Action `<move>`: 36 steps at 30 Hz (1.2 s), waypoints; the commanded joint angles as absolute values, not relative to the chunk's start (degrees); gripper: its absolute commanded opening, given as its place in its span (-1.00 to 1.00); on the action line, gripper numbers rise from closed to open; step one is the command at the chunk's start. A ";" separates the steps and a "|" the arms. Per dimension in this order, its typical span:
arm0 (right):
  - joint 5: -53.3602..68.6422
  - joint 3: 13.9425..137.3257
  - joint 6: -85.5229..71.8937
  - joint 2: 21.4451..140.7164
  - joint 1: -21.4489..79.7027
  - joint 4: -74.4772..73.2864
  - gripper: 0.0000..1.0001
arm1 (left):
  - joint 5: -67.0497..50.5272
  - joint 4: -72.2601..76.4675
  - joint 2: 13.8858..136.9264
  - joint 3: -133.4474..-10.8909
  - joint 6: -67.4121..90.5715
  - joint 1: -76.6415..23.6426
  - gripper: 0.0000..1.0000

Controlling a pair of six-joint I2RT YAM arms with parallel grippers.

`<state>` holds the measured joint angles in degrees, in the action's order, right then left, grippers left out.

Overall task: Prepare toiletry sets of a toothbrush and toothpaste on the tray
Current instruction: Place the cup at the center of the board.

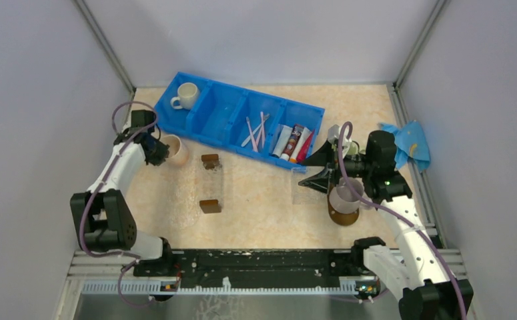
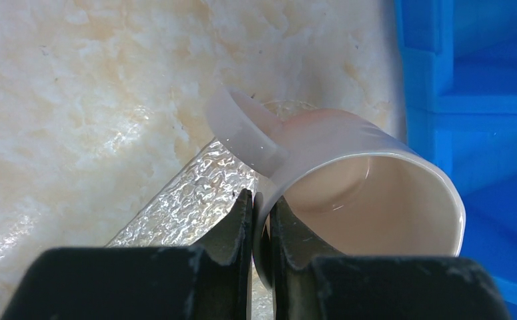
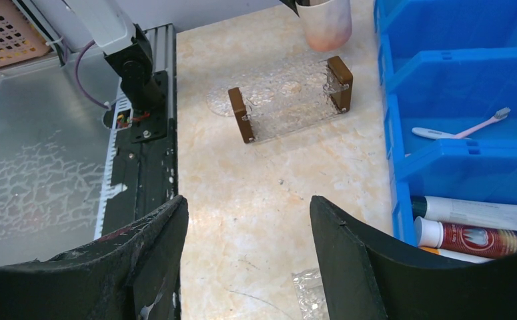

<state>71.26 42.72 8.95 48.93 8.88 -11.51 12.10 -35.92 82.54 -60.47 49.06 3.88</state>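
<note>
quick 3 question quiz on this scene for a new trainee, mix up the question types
1. True or false: the left jaws clamp the rim of the pink cup.
2. Which compartment of the blue bin holds the white mug? A an end one; B the toothbrush one; C an inner empty one.
3. Fill in: the right jaws stand ____ and hold nothing.
Key: 1 true; 2 A; 3 open.

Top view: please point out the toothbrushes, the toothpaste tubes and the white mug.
toothbrushes [image 1: 255, 132], top view, where the handles cross.
toothpaste tubes [image 1: 295, 141], top view, middle of the dark tube.
white mug [image 1: 188, 94], top view, its open mouth.
</note>
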 commanded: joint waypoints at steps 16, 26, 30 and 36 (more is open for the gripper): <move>71.95 42.37 9.54 48.33 9.58 -9.03 0.35 | 19.11 -39.21 88.37 -66.50 48.10 -2.85 -0.90; 71.79 42.36 9.62 48.43 9.55 -9.04 0.35 | 19.54 -39.27 89.16 -66.11 47.91 -3.24 -0.86; 71.66 42.36 9.67 48.43 9.58 -9.00 0.35 | 19.69 -39.20 89.29 -65.78 47.66 -3.18 -0.83; 71.64 42.36 9.76 48.43 9.57 -9.09 0.35 | 19.86 -39.34 89.56 -65.21 47.87 -3.19 -0.76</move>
